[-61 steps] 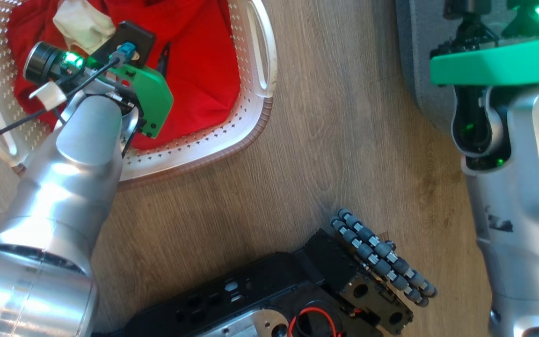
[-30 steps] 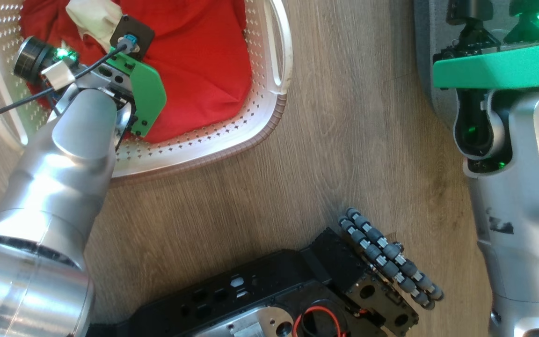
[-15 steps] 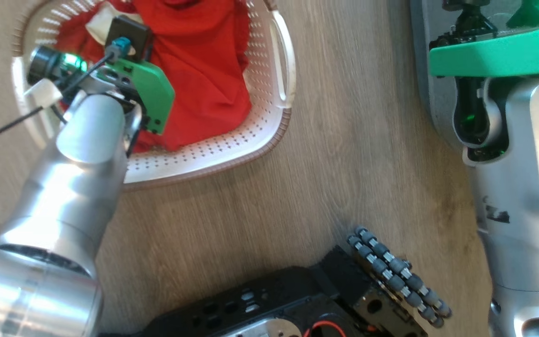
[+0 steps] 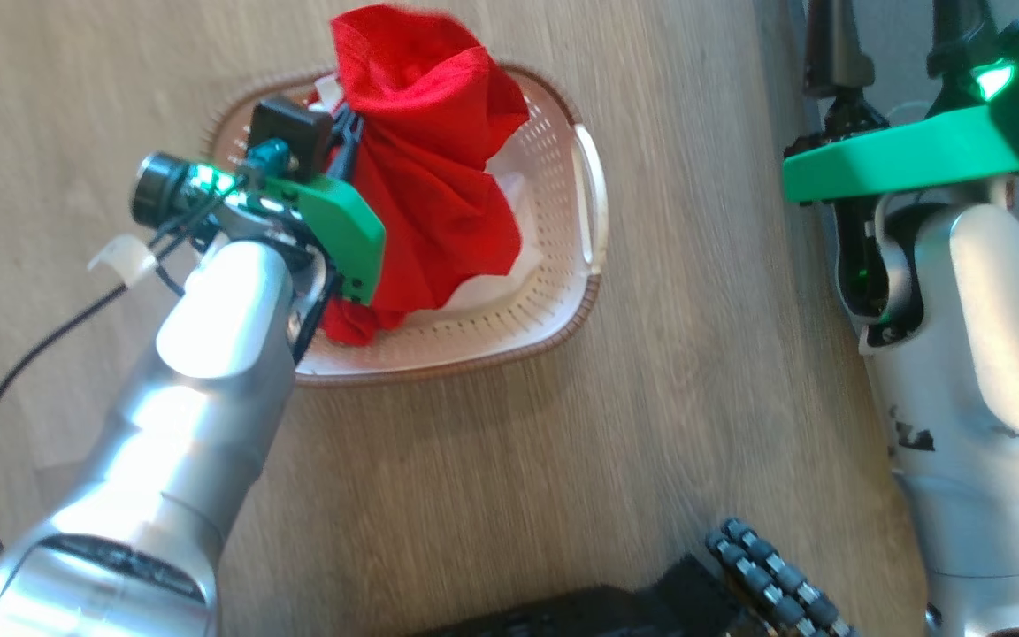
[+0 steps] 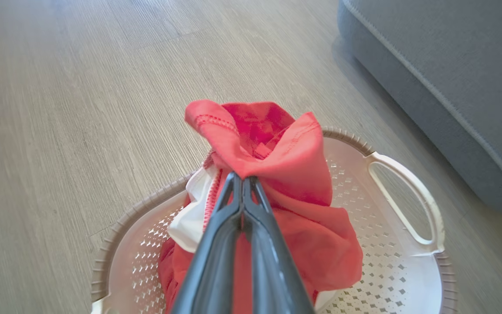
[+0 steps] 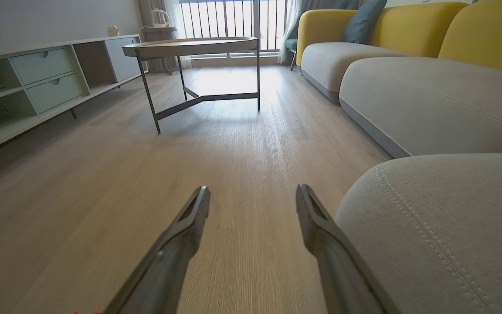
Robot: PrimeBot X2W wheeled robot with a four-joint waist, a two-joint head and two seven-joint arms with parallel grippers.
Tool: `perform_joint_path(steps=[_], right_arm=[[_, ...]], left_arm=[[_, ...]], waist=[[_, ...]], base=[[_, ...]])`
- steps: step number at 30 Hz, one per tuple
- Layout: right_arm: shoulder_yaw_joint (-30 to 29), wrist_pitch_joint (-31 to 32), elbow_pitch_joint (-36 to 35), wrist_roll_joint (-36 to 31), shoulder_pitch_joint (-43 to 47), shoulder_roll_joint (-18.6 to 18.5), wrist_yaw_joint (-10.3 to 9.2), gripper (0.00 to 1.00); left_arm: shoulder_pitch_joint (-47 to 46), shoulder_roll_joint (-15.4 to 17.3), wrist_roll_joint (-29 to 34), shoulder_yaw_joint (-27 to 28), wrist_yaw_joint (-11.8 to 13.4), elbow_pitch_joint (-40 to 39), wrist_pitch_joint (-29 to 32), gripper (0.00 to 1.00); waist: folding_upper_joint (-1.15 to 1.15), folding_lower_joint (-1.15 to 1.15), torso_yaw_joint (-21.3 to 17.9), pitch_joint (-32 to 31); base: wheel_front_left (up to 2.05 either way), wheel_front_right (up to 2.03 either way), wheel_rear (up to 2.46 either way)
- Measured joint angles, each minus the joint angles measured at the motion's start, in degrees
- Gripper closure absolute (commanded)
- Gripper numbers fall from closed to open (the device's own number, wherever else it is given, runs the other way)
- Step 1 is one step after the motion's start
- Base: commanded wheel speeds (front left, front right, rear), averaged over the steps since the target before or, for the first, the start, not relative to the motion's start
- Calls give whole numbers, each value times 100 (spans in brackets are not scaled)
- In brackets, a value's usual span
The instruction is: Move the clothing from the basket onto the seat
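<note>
As the left end effector [image 5: 242,179] clamps the clothing [image 4: 430,177], its length apparently hangs downward.

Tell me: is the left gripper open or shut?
Shut on the clothing: the left gripper has its jaws closed tip to tip, with red fabric bunched around them, held above the basket.

head above basket [image 4: 492,334], left wrist close over it, right wrist low over floor [image 6: 103,196]
</note>
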Motion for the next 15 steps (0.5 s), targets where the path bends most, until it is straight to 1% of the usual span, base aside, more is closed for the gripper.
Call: perform_joint_path(steps=[15], right_arm=[[169, 0, 524, 11, 639, -220, 0, 0]], left_arm=[[1068, -15, -461, 57, 132, -1048, 1, 100]], waist=[[0, 0, 556, -1491]], base=[[0, 0, 0]])
